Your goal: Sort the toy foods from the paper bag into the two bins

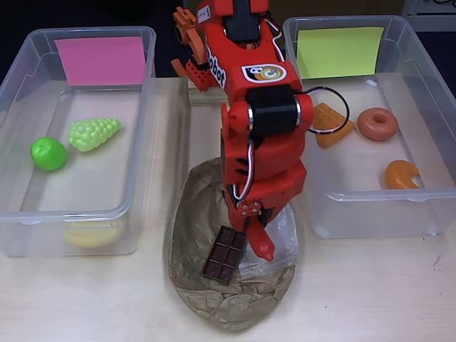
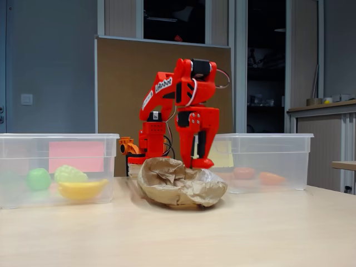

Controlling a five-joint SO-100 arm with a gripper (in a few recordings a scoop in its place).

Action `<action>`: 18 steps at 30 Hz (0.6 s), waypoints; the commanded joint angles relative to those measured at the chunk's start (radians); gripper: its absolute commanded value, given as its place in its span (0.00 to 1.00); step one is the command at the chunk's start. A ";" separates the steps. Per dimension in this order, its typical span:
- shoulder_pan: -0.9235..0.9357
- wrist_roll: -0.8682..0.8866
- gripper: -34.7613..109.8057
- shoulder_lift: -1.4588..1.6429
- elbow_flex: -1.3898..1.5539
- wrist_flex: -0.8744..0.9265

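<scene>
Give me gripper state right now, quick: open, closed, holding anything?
Gripper: down in the paper bag, red chili at its tip beside the chocolate bar; the jaws are nearly closed, holding the chili.

Even, soft overhead light; faint shadows under bins (image 1: 21, 78); fixed view slightly soft, bg dim.

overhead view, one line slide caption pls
Red arm's hand reaches into the paper bag beside a chocolate bar, between two partly filled bins.

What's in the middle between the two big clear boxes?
In the overhead view, the paper bag lies between the bins, with the chocolate bar on it and the gripper above.
</scene>
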 commanded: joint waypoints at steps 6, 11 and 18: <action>0.095 -0.064 0.24 0.480 0.454 -0.067; 0.186 -0.115 0.24 0.707 0.658 -0.066; 0.360 -0.222 0.25 0.992 0.870 -0.041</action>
